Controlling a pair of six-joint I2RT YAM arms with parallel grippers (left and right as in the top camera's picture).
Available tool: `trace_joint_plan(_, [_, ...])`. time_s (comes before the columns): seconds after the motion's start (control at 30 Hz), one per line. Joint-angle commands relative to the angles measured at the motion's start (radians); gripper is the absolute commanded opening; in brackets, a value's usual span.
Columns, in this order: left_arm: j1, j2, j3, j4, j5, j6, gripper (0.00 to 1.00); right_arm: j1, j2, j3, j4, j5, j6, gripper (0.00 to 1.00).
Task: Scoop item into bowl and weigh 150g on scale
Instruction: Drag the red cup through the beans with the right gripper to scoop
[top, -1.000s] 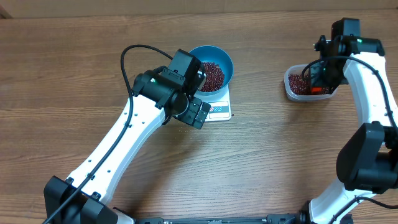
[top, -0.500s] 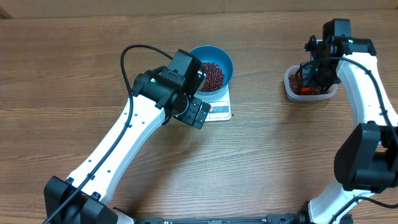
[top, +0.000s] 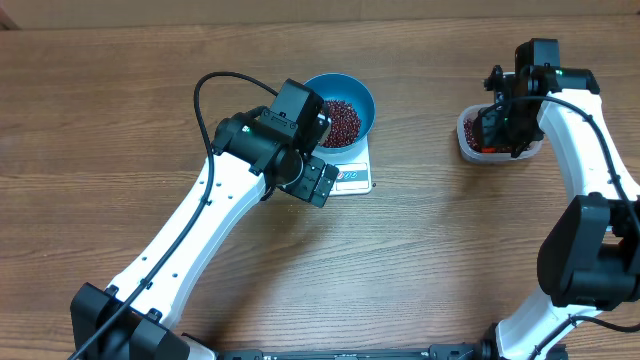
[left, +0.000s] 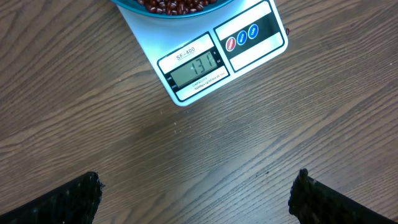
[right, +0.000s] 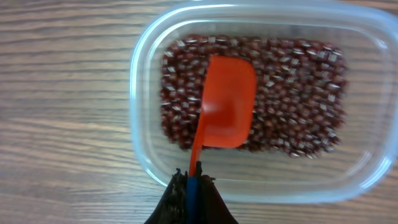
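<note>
The blue bowl (top: 362, 97) stands on the white scale (top: 352, 176) and holds a heap of dark red-brown beans (top: 343, 121). In the left wrist view the scale (left: 255, 53) shows 131 on its display, with the bowl's rim (left: 134, 7) at the top edge. My left gripper (left: 196, 200) hangs open over bare wood just in front of the scale, nothing between its fingers. My right gripper (right: 193, 186) is shut on the handle of an orange scoop (right: 227, 102). The scoop's head lies over the beans (right: 292, 93) in the clear tub (right: 142, 130), and no beans show on it.
The clear tub (top: 466, 147) sits at the far right of the table, well apart from the scale. The left arm (top: 190, 230) stretches diagonally from the near left edge to the scale. The right arm (top: 590, 150) runs along the right side.
My right gripper has shifted a little to the left over the tub with the scoop. The left arm, bowl and scale have not moved.
</note>
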Motion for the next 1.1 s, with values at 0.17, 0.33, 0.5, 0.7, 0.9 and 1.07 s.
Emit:
trace_joint_plan(0.17, [-0.002, -0.011, 0.009, -0.003, -0.003, 0.015, 1.0, 0.001, -0.013, -0.013, 0.022, -0.182, -0.07, 0.04])
trace_joint_plan(0.33, [-0.002, -0.011, 0.009, -0.003, -0.003, 0.015, 1.0, -0.006, -0.013, -0.013, 0.025, -0.182, -0.07, 0.04])
trace_joint_plan(0.5, [-0.002, -0.011, 0.009, -0.003, -0.003, 0.015, 1.0, -0.037, -0.013, -0.013, 0.026, -0.228, -0.082, 0.04])
trace_joint_plan(0.7, [-0.002, -0.011, 0.009, -0.003, -0.003, 0.015, 1.0, -0.113, -0.013, -0.013, 0.027, -0.39, -0.103, 0.04])
trace_joint_plan(0.9, [-0.002, -0.011, 0.009, -0.003, -0.003, 0.015, 1.0, -0.164, -0.013, -0.013, 0.023, -0.469, -0.122, 0.04])
trace_joint_plan(1.07, [-0.002, -0.011, 0.009, -0.003, -0.003, 0.016, 1.0, -0.188, -0.013, -0.013, 0.019, -0.469, -0.114, 0.03])
